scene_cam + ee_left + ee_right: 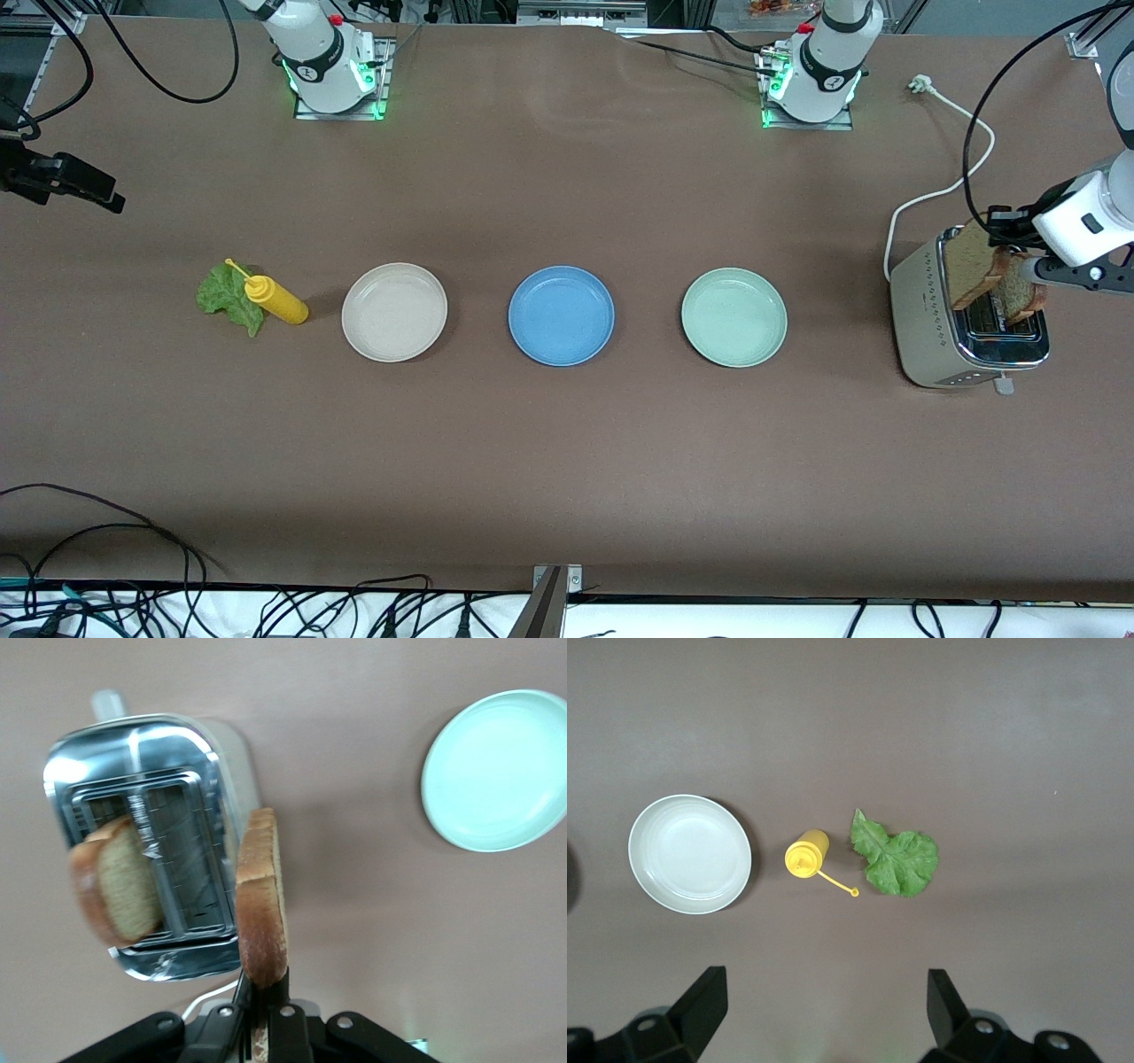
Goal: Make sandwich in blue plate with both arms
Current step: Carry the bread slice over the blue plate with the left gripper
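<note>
Now left gripper (pixel 263 1010) clamping 1 bread slice (pixel 261 904) above toaster (pixel 961 323), second slice (pixel 115 890) slotted; right gripper (pixel 824 1014) released over lettuce leaf (pixel 897 861).

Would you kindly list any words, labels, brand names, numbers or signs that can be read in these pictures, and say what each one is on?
No text can be read anywhere.
Right arm's base: a small dark mark on its band, too small to read.
Left arm's base: a similar mark, too small to read.
Toaster: tiny markings near its lower edge, unreadable.
Yellow squeeze bottle and the three plates: no lettering visible.
</note>
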Robot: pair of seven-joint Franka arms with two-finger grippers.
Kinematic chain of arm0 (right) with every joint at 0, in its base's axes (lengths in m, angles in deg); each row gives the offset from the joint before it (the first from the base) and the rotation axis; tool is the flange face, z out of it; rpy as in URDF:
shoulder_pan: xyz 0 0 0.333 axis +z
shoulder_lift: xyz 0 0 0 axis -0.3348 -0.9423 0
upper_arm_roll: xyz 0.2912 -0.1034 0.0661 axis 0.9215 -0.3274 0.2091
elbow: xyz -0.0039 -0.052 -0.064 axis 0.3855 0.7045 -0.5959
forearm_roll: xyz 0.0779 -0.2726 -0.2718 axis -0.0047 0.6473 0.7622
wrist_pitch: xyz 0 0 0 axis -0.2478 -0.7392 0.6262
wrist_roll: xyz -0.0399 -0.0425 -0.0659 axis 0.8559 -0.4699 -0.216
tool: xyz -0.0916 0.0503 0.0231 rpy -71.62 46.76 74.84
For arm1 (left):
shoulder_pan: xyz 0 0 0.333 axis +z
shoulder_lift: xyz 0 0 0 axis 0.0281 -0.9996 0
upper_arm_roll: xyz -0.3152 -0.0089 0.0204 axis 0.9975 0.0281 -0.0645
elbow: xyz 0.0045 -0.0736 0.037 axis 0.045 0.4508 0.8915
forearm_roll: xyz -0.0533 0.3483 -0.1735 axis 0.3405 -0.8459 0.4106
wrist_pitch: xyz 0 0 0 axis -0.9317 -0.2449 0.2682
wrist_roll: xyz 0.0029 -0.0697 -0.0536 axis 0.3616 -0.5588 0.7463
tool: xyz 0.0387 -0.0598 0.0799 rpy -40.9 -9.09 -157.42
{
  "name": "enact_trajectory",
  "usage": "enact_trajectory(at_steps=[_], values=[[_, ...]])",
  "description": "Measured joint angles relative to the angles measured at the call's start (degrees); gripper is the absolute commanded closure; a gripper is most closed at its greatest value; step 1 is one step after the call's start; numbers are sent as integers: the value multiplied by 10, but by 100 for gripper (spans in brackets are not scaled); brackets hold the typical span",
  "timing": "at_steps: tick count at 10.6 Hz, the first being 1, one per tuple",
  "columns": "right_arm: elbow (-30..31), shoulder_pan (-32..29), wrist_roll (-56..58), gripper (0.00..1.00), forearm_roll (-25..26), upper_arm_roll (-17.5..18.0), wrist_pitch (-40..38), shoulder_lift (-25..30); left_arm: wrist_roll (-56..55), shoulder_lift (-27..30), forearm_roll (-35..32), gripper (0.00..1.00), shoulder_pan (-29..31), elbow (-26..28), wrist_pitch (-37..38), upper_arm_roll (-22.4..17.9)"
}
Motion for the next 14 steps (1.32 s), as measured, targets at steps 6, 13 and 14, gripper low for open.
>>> enact_trajectory(at_steps=[6,13,14], values=[[-1,0,0,0,0,0,0,0,-44,-47,194,100,-37,2,-61,25],[-1,0,0,0,0,2,-1,0,-159,-136,415,100,-139,3,-187,66],[-1,0,0,0,0,2,-1,0,-185,-146,445,100,-161,3,-212,75]])
